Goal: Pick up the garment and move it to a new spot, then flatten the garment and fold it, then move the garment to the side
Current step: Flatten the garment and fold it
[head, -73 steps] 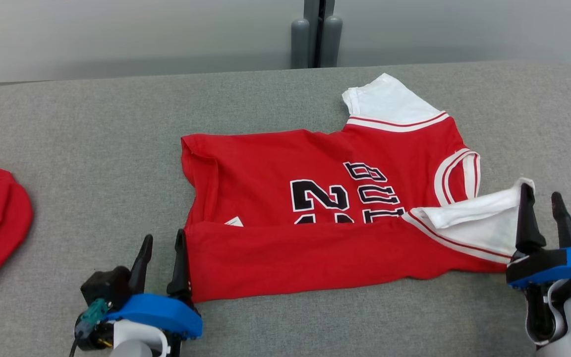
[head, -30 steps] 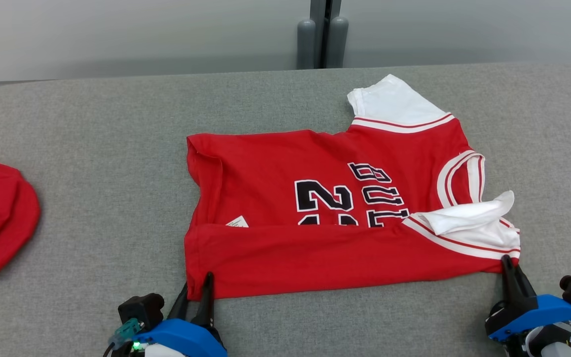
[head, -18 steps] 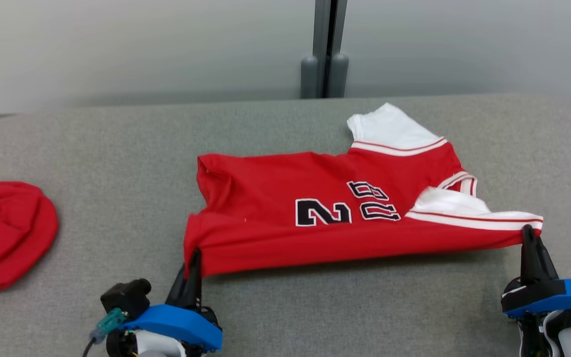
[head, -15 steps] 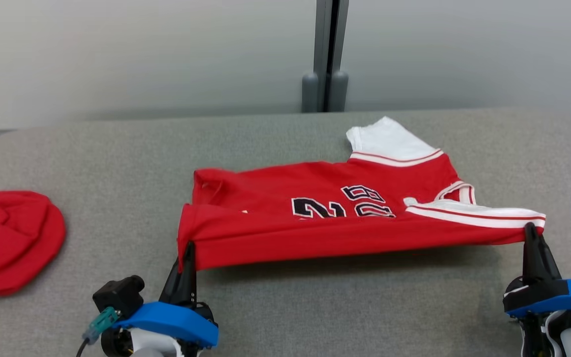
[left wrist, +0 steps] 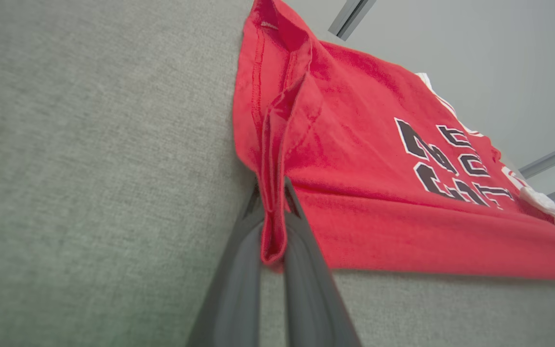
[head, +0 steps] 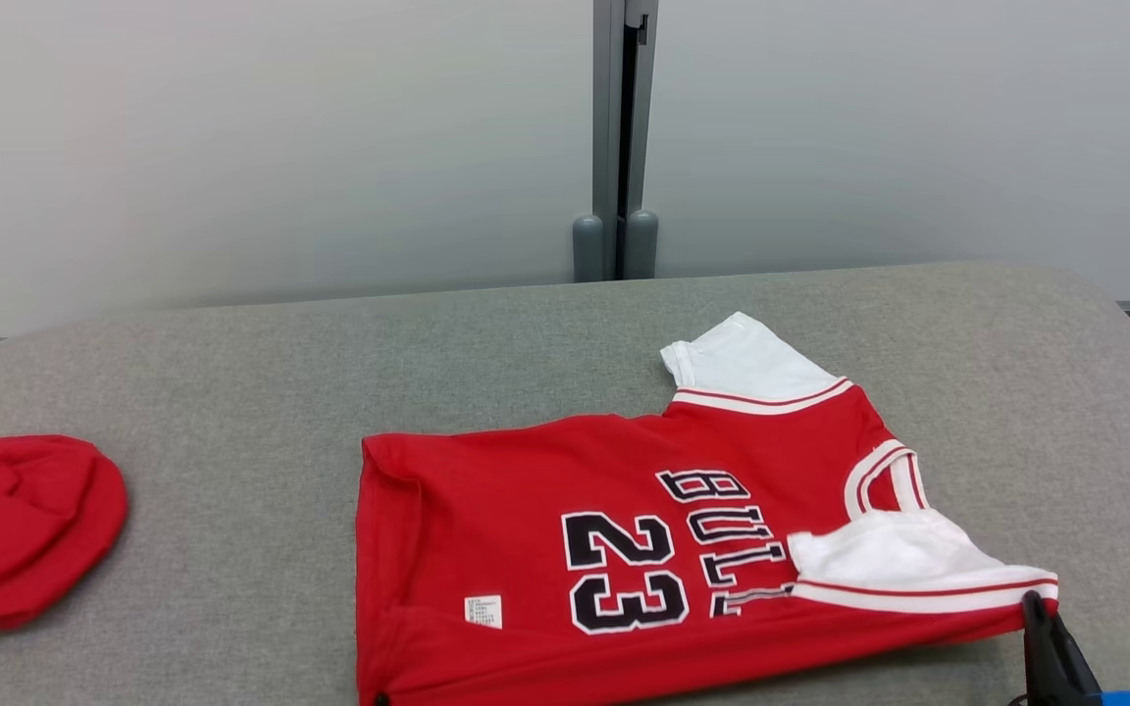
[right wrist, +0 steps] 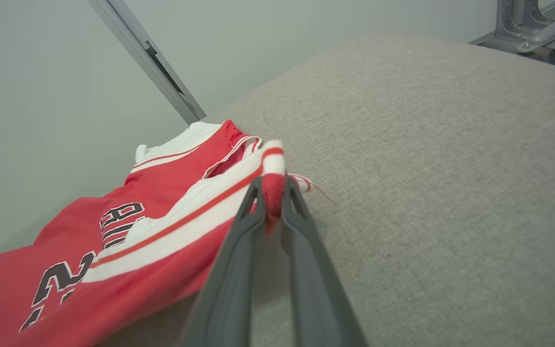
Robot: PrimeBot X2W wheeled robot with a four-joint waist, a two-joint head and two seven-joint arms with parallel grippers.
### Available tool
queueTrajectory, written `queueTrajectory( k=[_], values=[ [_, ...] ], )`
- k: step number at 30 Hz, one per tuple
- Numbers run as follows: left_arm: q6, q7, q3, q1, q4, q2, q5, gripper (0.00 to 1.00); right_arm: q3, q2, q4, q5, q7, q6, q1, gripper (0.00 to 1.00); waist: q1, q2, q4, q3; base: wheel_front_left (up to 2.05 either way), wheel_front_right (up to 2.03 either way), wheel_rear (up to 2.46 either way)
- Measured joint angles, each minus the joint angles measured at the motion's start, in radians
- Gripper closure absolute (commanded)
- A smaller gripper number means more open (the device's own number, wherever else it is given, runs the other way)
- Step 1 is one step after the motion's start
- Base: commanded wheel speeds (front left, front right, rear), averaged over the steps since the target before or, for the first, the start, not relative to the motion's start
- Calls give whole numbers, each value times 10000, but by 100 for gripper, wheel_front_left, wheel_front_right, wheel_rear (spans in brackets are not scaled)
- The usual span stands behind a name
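The garment [head: 516, 520], a red jersey with white sleeves and a black 23, lies across the grey table [head: 231, 392]. Its near edge is raised off the cloth surface. In the left wrist view my left gripper [left wrist: 272, 193] is shut on the jersey's red hem corner [left wrist: 270, 159]. In the right wrist view my right gripper [right wrist: 272, 185] is shut on the striped sleeve end [right wrist: 272, 159]. In the head view the right gripper [head: 1036, 616] rises at the sleeve corner, bottom right. The left gripper's tip [head: 381, 699] just shows at the bottom edge, at the hem corner.
Another red cloth [head: 21, 529] lies at the table's left side. A grey wall with a metal post [head: 614, 147] stands behind the table. The table's rounded right edge [head: 1129, 324] is near the sleeve; a metal base [right wrist: 537, 24] stands beyond it.
My left gripper shut on the hem corner. Both grippers lifted the near edge and drew it towards me, opening the folded-over strip so the whole 23 shows. The head camera tilted upward.
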Motion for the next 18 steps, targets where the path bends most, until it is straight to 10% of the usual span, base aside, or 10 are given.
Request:
queueTrajectory(
  k=[1,2,3,18],
  values=[
    [0,0,-15,75,69,-6,65,100,-6,-36,40,-244,0,0,48,80,-1,0,2,24,0,0,0],
    [0,-2,-21,92,144,-4,113,35,10,-35,104,-343,-2,0,62,0,0,0,3,62,0,0,0],
    [17,-2,23,93,173,-6,174,0,-2,-4,151,-391,-4,-2,64,0,0,0,12,94,0,0,0],
    [767,-4,282,-2869,-61,56,1785,0,382,-203,-280,-1609,-13,-4,-1898,0,3,0,61,1426,0,0,0]
  ],
)
